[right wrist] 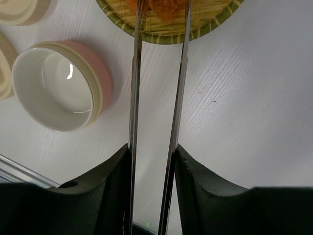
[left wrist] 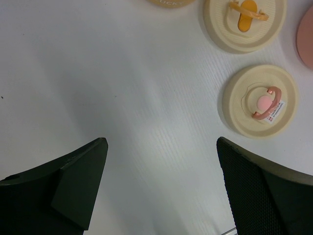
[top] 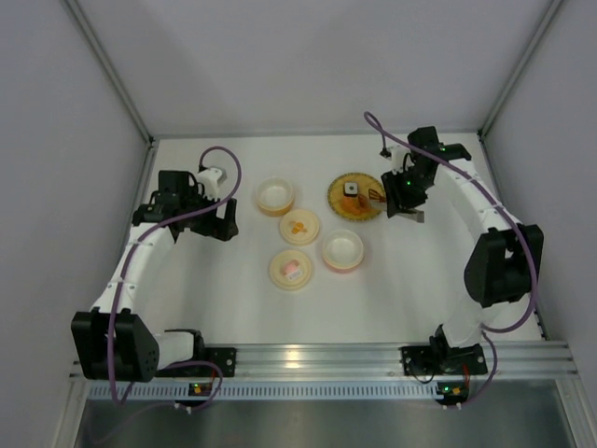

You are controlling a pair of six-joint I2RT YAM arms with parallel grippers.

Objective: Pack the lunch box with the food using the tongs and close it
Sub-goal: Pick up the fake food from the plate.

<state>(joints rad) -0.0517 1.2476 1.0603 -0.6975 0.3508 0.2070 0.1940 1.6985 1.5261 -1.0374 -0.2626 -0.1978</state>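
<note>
My right gripper (right wrist: 152,149) is shut on the slim metal tongs (right wrist: 133,98). One tong arm is pressed against each finger, and a narrow gap stays between the arms. The tong tips reach over the woven plate (right wrist: 205,24), with an orange chunk of food (right wrist: 161,7) between them at the frame's top edge. From above, the plate (top: 338,203) also carries a small white-and-dark cube (top: 351,189), with the right gripper (top: 403,201) just to its right. My left gripper (left wrist: 161,142) hangs open over bare table, left of the lunch box parts.
A pink bowl (right wrist: 58,85) stands open near the tongs, and an orange-rimmed bowl (top: 275,196) sits farther left. Two cream lids lie between them, one with an orange handle (left wrist: 246,22) and one with a pink handle (left wrist: 260,101). Grey walls enclose the table.
</note>
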